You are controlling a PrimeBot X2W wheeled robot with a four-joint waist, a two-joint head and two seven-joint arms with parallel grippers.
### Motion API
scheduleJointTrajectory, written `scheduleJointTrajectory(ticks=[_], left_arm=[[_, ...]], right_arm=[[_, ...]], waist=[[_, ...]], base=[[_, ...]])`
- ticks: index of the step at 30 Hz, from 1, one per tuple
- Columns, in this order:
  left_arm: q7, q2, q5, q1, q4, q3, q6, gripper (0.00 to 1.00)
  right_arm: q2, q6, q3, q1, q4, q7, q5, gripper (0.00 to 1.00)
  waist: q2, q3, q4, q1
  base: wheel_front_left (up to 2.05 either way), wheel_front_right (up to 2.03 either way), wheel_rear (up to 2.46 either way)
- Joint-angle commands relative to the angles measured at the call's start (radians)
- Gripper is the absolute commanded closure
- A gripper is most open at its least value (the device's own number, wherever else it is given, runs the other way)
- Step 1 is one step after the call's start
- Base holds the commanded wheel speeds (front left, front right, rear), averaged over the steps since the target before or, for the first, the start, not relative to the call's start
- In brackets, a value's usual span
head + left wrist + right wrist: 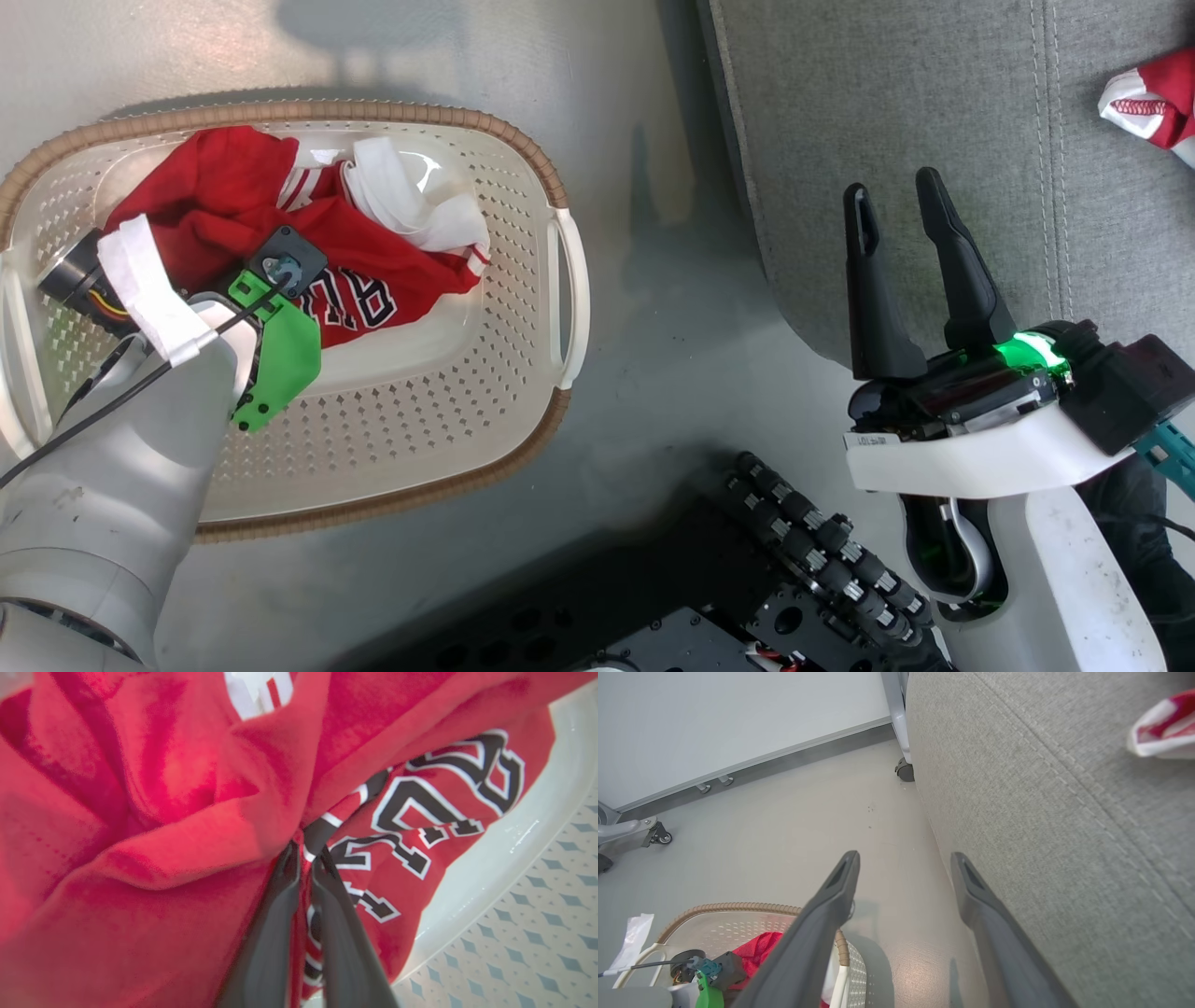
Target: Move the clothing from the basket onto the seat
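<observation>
A red garment with black-and-white lettering (359, 280) lies crumpled in the cream basket (523, 308), with white trim (411, 201) showing at its far side. My left arm reaches down into the basket, and in the left wrist view my left gripper (303, 851) is shut on a fold of the lettered garment (420, 812). My right gripper (896, 201) hovers open over the near left edge of the grey seat (934, 112), holding nothing. Another red and white garment (1153, 103) lies on the seat at the far right, also seen in the right wrist view as a red and white garment (1164, 728).
The basket stands on a grey floor (653, 308) left of the seat. My dark base (747, 579) fills the lower middle. In the right wrist view a wall skirting (761, 765) and caster legs (903, 770) stand beyond the floor.
</observation>
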Motion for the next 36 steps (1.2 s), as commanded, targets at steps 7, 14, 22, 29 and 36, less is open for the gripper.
scheduleJointTrajectory(ticks=[7, 14, 22, 29, 36], left_arm=[[-0.128, 0.015, -0.037, 0.0, -0.005, 0.018, -0.004, 1.0], [-0.228, -0.001, -0.092, 0.03, -0.057, 0.048, -0.018, 1.0], [-0.245, -0.031, -0.151, 0.108, -0.255, 0.085, -0.02, 1.0], [-0.245, -0.01, -0.183, 0.236, -0.505, 0.12, 0.004, 1.0], [-0.245, 0.022, -0.2, 0.352, -0.737, 0.153, 0.042, 1.0]], right_arm=[[0.0, 0.0, 0.005, -0.039, -0.002, -0.003, -0.015, 0.0], [0.0, 0.0, 0.004, -0.058, 0.023, -0.003, -0.029, 0.0], [-0.001, 0.0, -0.041, -0.029, 0.047, -0.003, -0.082, 0.0], [-0.001, 0.0, -0.067, -0.002, 0.081, -0.003, -0.132, 0.0], [-0.001, 0.0, -0.093, 0.026, 0.109, -0.003, -0.172, 0.0]], waist=[[0.0, -0.01, 0.001, 0.0], [0.0, -0.073, 0.016, 0.0], [0.0, -0.197, 0.094, 0.0], [0.0, -0.312, 0.153, 0.0], [0.0, -0.415, 0.204, 0.0]], base=[[0.0, 0.0, 0.0], [0.0, 0.0, 0.0], [0.0, 0.0, 0.0], [0.0, 0.0, 0.0], [0.0, 0.0, 0.0]])
